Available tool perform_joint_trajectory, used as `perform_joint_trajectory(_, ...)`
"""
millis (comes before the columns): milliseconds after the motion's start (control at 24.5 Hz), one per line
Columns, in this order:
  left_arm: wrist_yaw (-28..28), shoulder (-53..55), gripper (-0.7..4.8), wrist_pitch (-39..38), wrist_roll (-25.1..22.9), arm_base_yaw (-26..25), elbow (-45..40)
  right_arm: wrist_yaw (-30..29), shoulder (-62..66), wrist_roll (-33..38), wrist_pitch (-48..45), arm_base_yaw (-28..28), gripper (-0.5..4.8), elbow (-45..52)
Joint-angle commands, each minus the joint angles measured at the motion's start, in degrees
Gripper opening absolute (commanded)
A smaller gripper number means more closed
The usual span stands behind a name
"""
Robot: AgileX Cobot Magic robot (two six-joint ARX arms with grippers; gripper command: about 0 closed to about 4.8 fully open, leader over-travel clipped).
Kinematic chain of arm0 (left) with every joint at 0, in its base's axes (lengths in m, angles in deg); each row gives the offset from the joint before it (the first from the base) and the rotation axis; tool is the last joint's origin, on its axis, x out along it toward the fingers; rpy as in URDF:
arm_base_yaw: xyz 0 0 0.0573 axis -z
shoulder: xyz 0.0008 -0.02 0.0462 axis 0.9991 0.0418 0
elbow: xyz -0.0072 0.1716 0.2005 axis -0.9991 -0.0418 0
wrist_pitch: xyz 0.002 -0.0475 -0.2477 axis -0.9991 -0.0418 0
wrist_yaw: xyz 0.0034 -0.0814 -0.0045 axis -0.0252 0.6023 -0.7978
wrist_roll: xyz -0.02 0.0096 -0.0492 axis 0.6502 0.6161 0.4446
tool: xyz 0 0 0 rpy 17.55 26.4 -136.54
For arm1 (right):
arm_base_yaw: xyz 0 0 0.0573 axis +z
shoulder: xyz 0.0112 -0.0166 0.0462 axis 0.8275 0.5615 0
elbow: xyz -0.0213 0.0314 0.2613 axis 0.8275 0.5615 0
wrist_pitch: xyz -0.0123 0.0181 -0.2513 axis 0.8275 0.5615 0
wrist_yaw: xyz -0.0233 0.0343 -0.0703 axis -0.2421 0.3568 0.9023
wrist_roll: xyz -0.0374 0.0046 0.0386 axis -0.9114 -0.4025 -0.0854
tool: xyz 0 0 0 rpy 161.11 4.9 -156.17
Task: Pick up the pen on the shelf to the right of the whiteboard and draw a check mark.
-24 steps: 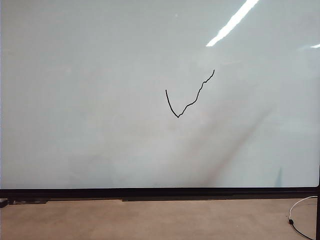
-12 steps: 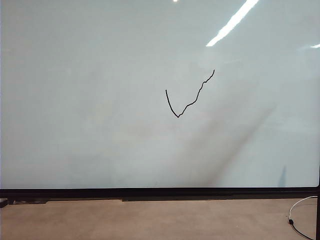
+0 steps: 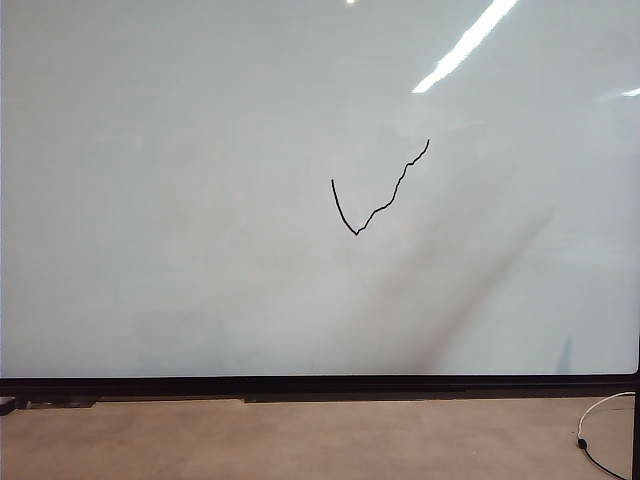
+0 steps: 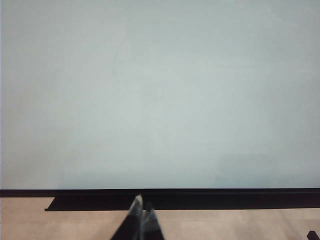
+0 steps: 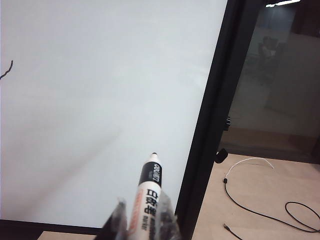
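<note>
The whiteboard (image 3: 200, 200) fills the exterior view, and a thin black check mark (image 3: 375, 200) is drawn near its middle. No gripper shows in that view. In the right wrist view my right gripper (image 5: 142, 217) is shut on the pen (image 5: 149, 187), a white marker with black print. Its dark tip points toward the board's right edge and stands off the surface. The upper end of the check mark (image 5: 6, 71) shows at that view's edge. My left gripper (image 4: 142, 207) is shut and empty, low in front of the board's black bottom frame (image 4: 175, 196). The shelf is out of view.
The black vertical frame (image 5: 212, 115) marks the board's right side, with dark glass beyond it. A white cable (image 5: 245, 165) and a thin black cable (image 5: 280, 215) lie on the wooden floor to the right. The white cable (image 3: 600, 415) also shows low in the exterior view.
The faint shadow on the board's lower right shifted slightly. The check mark and the rest of the scene are unchanged.
</note>
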Motion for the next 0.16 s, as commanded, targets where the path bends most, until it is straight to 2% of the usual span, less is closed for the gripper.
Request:
perform_joint_trajectory(41,0.0,0.02,-0.04,0.72,-0.24,0.0,0.17,0.04,-0.02,-0.04,-0.09,0.02,-0.01,-0.28)
perform_joint_trajectory(163,0.02,0.02,-0.04,0.74,-0.24,0.0,0.15,0.04,-0.02,-0.04,0.33,0.02,-0.01,-0.28)
